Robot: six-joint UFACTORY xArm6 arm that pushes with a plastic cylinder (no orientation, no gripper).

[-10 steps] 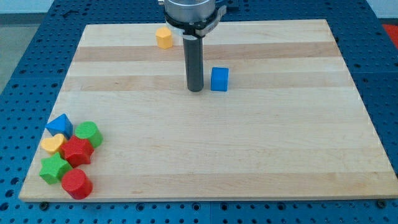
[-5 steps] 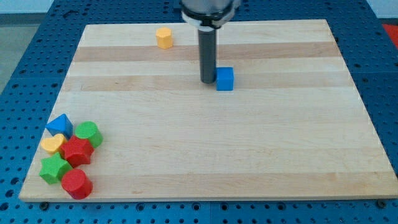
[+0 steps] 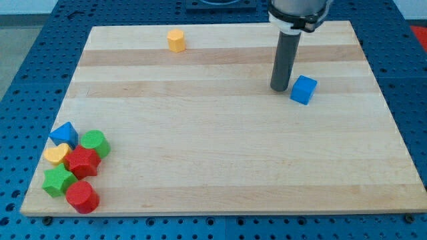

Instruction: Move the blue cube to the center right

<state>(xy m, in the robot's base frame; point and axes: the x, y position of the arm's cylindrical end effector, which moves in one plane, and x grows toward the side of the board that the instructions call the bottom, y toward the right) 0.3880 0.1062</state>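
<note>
The blue cube (image 3: 303,89) lies on the wooden board (image 3: 220,153), right of centre in the upper half, turned slightly askew. My tip (image 3: 279,89) stands just to the cube's left, close against its left side. The dark rod rises from the tip to the arm's head at the view's top.
A yellow-orange block (image 3: 176,40) sits near the board's top edge, left of centre. At the bottom left is a cluster: a blue triangular block (image 3: 63,133), a green block (image 3: 95,143), a yellow heart (image 3: 57,155), a red block (image 3: 83,162), a green star (image 3: 58,181), a red cylinder (image 3: 82,197).
My tip has slid to the view's right, pushing the blue cube about a hundred pixels rightward. The cube has turned a little. The other blocks have not moved.
</note>
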